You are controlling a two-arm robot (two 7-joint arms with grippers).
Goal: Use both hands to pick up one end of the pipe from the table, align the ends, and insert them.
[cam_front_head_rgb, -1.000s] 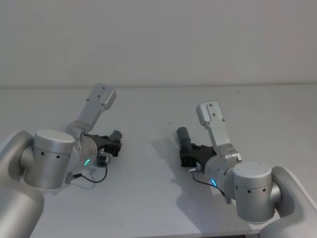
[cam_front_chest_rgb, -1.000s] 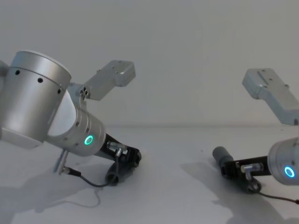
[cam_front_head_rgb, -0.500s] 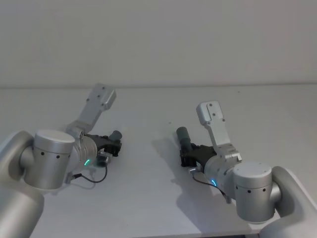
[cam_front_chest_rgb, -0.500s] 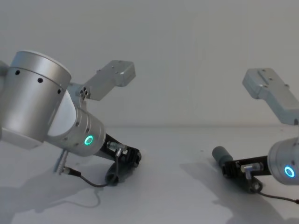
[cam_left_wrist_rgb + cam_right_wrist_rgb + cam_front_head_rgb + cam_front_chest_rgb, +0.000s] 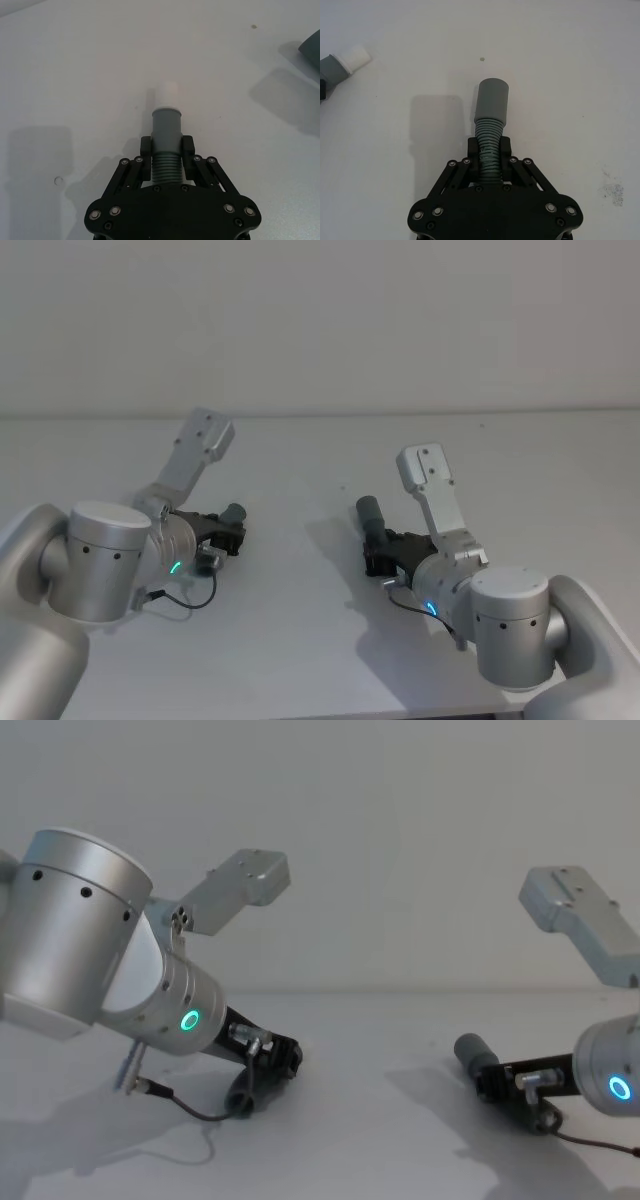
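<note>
Left jaws pinching ribbed part of tip piece, white tip sticking out ahead, low over table. Right jaws pinching ribs of socket piece, socket leading. Pieces sitting well apart, ends not facing each other.

Risks:
- ribs flexing in grip, so ends arriving off-axis
- tip jamming on socket rim
- piece twisting in narrow pinch

Socket bore hiding from me. Pieces probably still resting on table, hard telling.
</note>
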